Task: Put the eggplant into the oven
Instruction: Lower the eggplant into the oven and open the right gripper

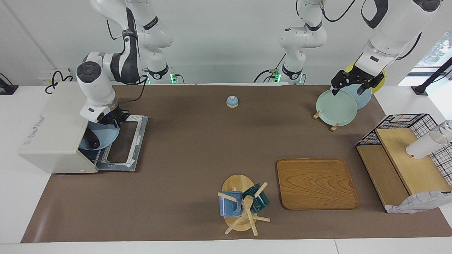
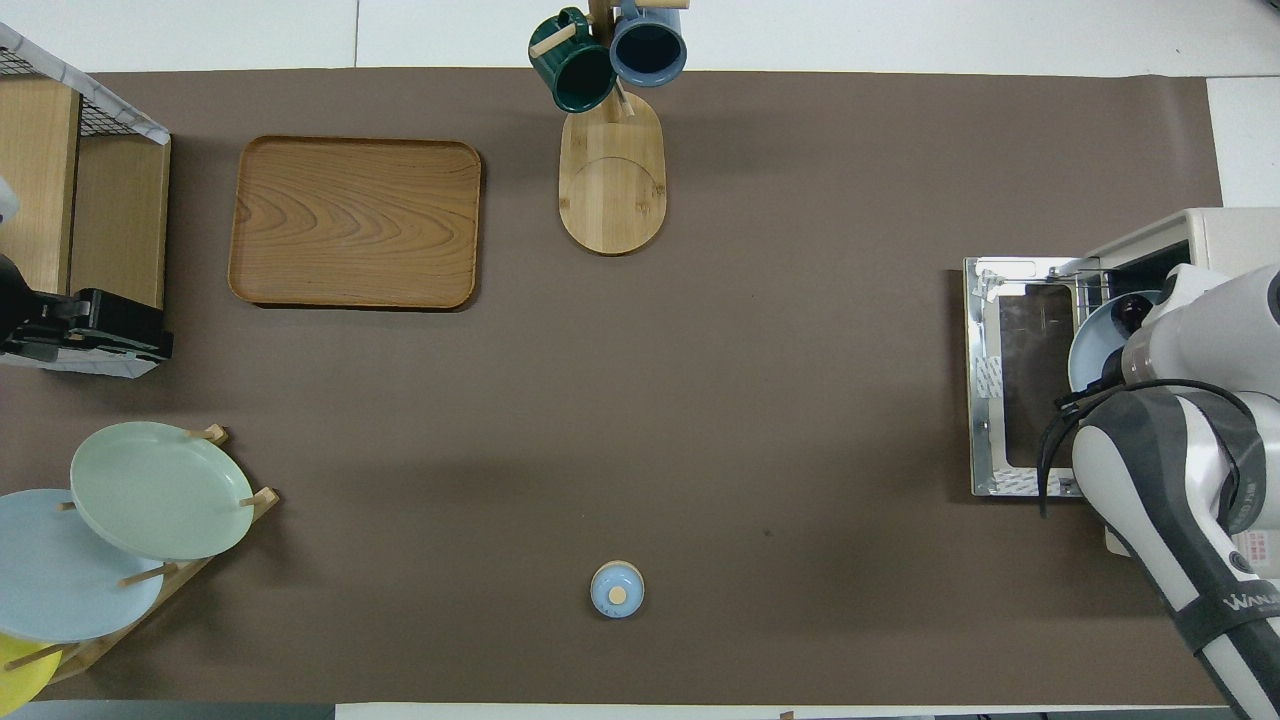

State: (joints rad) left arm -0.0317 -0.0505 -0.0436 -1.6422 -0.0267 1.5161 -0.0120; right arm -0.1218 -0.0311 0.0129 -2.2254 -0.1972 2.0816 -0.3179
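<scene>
Brown mat (image 1: 197, 148) covered the desk (image 1: 10, 116), white wall (image 1: 219, 42) above. Left gripper (image 1: 349, 86) hung with jaws wide open, empty; right gripper (image 1: 112, 119) jaws: couldn't tell.

My own arm hides my right gripper (image 1: 113, 119), and the oven (image 1: 53, 130) hides half the eggplant (image 1: 92, 140).

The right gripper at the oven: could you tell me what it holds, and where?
Right gripper sits at the blue plate's rim; whether it grips cannot be told.
</scene>
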